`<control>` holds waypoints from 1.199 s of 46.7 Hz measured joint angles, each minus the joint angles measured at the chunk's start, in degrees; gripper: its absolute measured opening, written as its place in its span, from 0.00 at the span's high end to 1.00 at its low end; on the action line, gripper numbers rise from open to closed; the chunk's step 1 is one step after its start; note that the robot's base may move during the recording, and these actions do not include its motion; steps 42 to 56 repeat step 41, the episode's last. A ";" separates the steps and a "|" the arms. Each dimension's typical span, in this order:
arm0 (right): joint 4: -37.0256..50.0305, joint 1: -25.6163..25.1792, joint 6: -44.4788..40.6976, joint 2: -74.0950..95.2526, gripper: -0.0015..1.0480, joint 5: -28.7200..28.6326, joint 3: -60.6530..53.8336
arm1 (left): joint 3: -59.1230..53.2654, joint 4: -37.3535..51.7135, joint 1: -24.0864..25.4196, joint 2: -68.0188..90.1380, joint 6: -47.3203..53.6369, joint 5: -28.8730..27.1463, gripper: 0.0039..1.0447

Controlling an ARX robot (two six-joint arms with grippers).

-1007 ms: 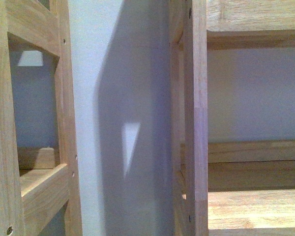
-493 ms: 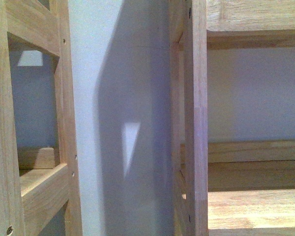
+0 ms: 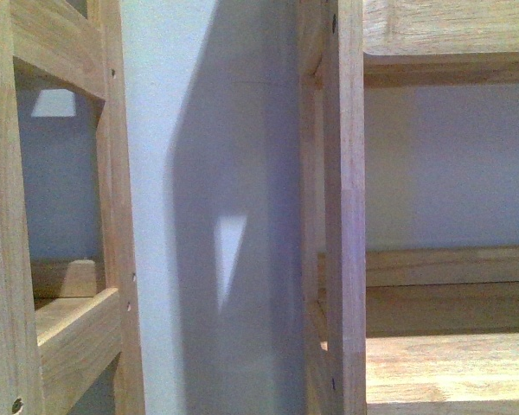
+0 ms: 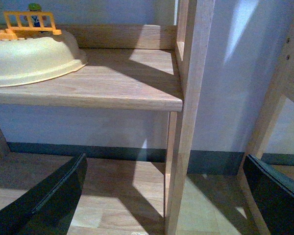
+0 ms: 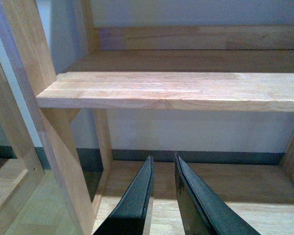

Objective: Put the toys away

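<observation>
The orange-yellow plush toy is in none of the three views, so its place cannot be told.

The left end effector (image 4: 164,196) is spread wide with nothing between its dark fingers (image 4: 54,196). One finger sits at each side of the left wrist view, and a pale wooden upright post (image 4: 186,122) stands in the gap beyond them. It hangs over a low wooden board (image 4: 122,196). Above that is a light wooden shelf board (image 4: 112,83) joined to the post. On this shelf rests a cream, rounded bowl-like shell (image 4: 29,58). An orange-yellow plastic fence piece (image 4: 29,22) lies at its far top edge, and a small green thing (image 4: 35,7) behind it is too cut off to name. A dark skirting strip (image 4: 88,152) runs along the wall below the shelf.

The right end effector (image 5: 164,196) is almost pressed together, with only a thin slit between its dark fingers (image 5: 137,200), and it grips nothing. It points over a bottom wooden board (image 5: 235,196) and under a bare wooden shelf plank (image 5: 186,90). A slanting wooden side post (image 5: 63,147) stands to one side.

The front view shows a pale wall (image 3: 164,130) between two wooden shelf frames, the left frame (image 3: 112,216) and the right frame (image 3: 346,216). A broad shadow lies on the wall, with a small triangle of light (image 3: 229,259) in it.
</observation>
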 joint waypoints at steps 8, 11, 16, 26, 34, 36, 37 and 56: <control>0.00 0.00 -0.09 0.00 0.57 0.00 0.00 | 0.00 0.00 0.00 0.00 0.00 0.00 0.05; 0.00 0.00 -0.09 0.00 0.49 0.02 0.00 | 0.00 0.00 0.00 0.00 0.00 0.02 0.05; 0.00 0.00 -0.11 0.00 0.35 0.00 0.00 | 0.00 0.00 0.00 0.00 0.00 0.00 0.05; 0.00 0.00 -0.11 0.00 0.03 0.00 0.00 | 0.00 0.00 0.00 0.00 0.00 0.00 0.05; 0.00 0.00 -0.20 0.00 0.00 0.00 0.00 | 0.00 0.00 0.00 0.00 0.00 0.00 0.05; 0.00 0.00 -0.20 0.00 0.00 0.00 0.00 | 0.00 0.00 0.00 0.00 0.00 0.00 0.05; 0.00 0.00 -0.20 0.00 0.00 0.00 0.00 | 0.00 0.00 0.00 0.00 0.00 0.00 0.05; 0.00 0.00 -0.20 0.00 0.00 0.00 0.00 | 0.00 0.00 0.00 0.00 0.00 0.00 0.05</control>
